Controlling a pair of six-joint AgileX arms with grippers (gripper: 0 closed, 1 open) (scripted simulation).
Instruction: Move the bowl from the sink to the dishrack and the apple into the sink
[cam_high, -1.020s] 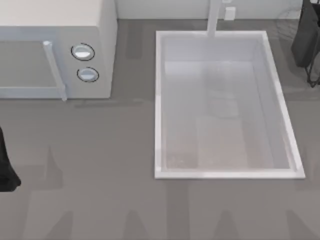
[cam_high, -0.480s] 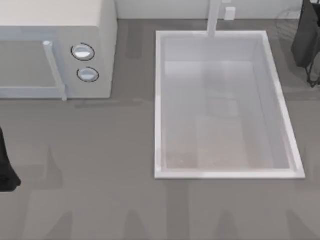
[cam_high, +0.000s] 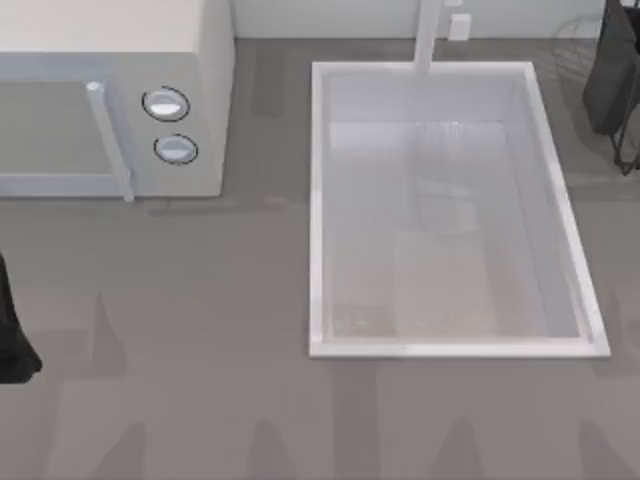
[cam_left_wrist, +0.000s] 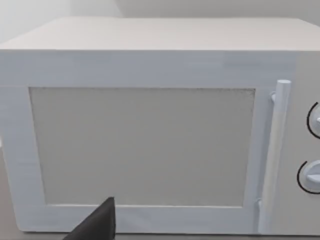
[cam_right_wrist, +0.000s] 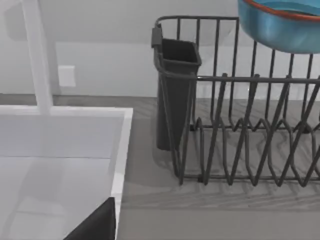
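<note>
Right now the bowl (cam_right_wrist: 282, 25) is up in the air above the dishrack (cam_right_wrist: 240, 130), and I see just its blue underside and red rim line from the right wrist view. It looks as if the right arm carries it, but I cannot tell whether that gripper pinches it or how its fingers stand. The dishrack sits at the far right corner of the counter, just beside the sink (cam_high: 318, 200), with a dark cup holder (cam_right_wrist: 175, 90) on its near end.

The sink looks bare inside, and its white faucet post (cam_high: 428, 35) stands at its far edge. I cannot find the apple.

What could go wrong? If the bowl comes down tilted, its rim could catch a wire and tip over. If it is let go too high, it could bounce off the wires and roll onto the counter or back into the sink. It could also bump the cup holder.

The left arm (cam_high: 12, 330) is parked at the left edge of the counter, facing the microwave (cam_left_wrist: 150, 135); I cannot tell its fingers either
</note>
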